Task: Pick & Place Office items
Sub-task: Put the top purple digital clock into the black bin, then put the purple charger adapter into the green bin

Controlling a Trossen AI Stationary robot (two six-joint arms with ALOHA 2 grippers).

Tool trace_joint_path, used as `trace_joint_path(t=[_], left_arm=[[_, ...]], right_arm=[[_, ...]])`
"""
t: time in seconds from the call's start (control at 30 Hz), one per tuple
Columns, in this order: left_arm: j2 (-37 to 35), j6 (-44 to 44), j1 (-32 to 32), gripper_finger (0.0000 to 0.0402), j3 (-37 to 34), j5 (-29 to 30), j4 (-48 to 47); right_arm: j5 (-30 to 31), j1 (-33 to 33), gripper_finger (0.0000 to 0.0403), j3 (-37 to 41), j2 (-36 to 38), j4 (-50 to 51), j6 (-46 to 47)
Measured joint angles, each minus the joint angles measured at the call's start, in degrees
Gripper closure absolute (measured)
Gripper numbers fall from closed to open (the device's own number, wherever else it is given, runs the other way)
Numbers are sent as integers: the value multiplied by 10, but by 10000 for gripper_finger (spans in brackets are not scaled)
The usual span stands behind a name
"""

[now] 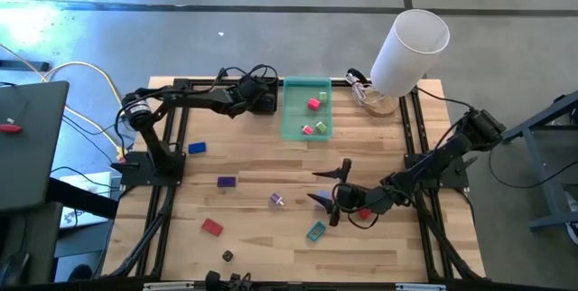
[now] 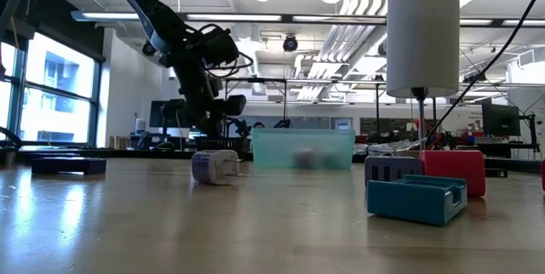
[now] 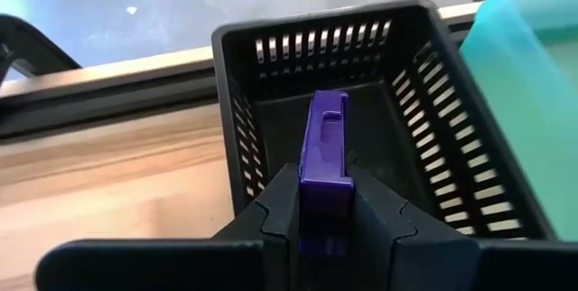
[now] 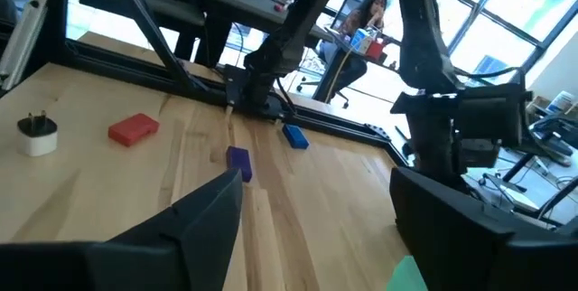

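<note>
My left gripper (image 3: pixel 325 202) is at the table's far side, shut on a purple office item (image 3: pixel 325 137) over the small black slotted tray (image 3: pixel 411 146), which stands left of the translucent green tray (image 1: pixel 294 110). The green tray holds a few pink and green pieces (image 1: pixel 313 103). My right gripper (image 1: pixel 330 197) hangs open over the table's middle right, nothing between its fingers. Loose items lie on the wood: a blue one (image 1: pixel 197 147), a purple one (image 1: pixel 226 182), a red one (image 1: pixel 212 227), a white plug (image 1: pixel 277 200), a teal one (image 1: pixel 315 230) and a black one (image 1: pixel 228 256). My left gripper pinches the purple item by its two flat sides at its near end (image 3: pixel 325 183), between the two fingers (image 3: pixel 282 210). The fingers slant down from the table's left and lie along the item. It sticks out forward past the fingertips, lifted clear, over the black tray's inside.
A big white cylinder (image 1: pixel 408 49) stands at the far right corner over a clear dish. Another red piece (image 1: pixel 364 211) lies under my right arm. Black frame rails (image 1: pixel 163 210) run along both table sides. Cables and a dark case lie off the left edge.
</note>
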State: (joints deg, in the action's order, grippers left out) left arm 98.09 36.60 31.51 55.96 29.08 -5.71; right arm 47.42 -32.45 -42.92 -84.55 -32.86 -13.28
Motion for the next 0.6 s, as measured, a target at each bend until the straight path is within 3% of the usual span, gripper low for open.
trace_joint_path(t=[0.17,0.4,0.6], left_arm=[[2,-1,0,347,0,0,2],[2,-1,0,241,0,1,1],[1,-23,-1,217,0,0,9]], right_arm=[[-6,0,133,0,0,1,0],[-15,0,133,0,0,1,-4],[-15,0,133,0,0,10,-5]])
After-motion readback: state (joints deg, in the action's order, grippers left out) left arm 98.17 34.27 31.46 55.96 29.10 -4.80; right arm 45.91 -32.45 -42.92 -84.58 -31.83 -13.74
